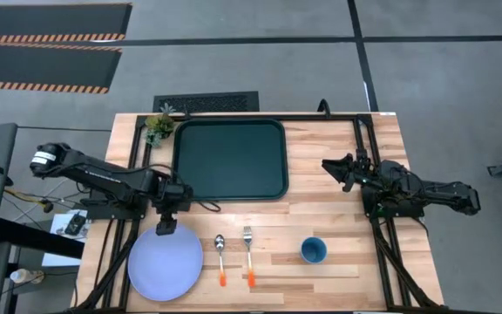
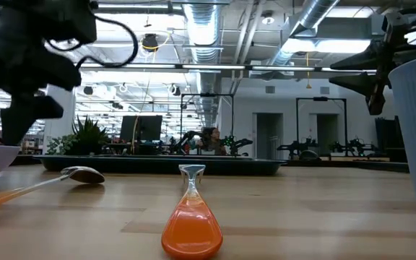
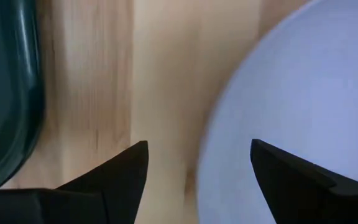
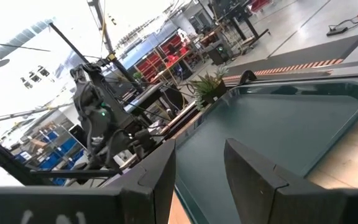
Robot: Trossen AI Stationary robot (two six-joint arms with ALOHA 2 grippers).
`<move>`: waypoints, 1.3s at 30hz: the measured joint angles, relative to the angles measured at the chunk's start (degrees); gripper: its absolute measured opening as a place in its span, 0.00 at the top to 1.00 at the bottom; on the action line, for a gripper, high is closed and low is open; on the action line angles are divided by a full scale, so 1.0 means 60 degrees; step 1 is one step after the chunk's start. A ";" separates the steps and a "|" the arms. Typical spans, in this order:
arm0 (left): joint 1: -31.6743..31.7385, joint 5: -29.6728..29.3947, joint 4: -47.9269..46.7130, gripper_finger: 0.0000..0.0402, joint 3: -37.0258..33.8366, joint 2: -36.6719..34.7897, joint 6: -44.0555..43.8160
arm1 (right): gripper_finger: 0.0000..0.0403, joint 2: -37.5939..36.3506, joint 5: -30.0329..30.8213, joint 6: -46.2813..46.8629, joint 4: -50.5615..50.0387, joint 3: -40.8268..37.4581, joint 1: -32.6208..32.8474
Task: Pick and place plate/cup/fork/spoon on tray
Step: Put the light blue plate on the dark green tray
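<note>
Now left gripper (image 1: 166, 228) hovers wide open, empty, over the plate's (image 1: 166, 263) rim

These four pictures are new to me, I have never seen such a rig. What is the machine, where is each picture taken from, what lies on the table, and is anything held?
Two dark robot arms work at a wooden table. One picture looks straight down, one level across the tabletop, and one comes from each wrist. On the table lie a green tray, a plate, a spoon, a fork, a cup and a small plant. The left tool hangs open over the plate's rim; the right tool waits beside the tray, open. Nothing is held.
</note>
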 joint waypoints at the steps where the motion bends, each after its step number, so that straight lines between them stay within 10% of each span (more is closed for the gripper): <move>1: -0.0069 -0.0154 0.0107 0.34 -0.0116 0.0003 -0.0139 | 0.60 0.0000 0.0008 0.0000 -0.0004 0.0000 0.0000; 14: -0.0677 -0.0816 0.0931 0.48 -0.0723 0.0036 -0.1115 | 0.60 0.0000 0.0152 0.0000 -0.0011 0.0000 0.0000; 26: -0.0722 -0.0274 0.0929 0.97 -0.0776 0.0032 -0.2515 | 0.60 0.0000 0.0184 -0.0018 -0.0013 0.0000 0.0000; 39: -0.0732 0.0863 0.1393 1.00 -0.0388 0.0032 -0.6157 | 0.60 0.0001 0.0276 -0.0025 -0.0011 0.0000 0.0000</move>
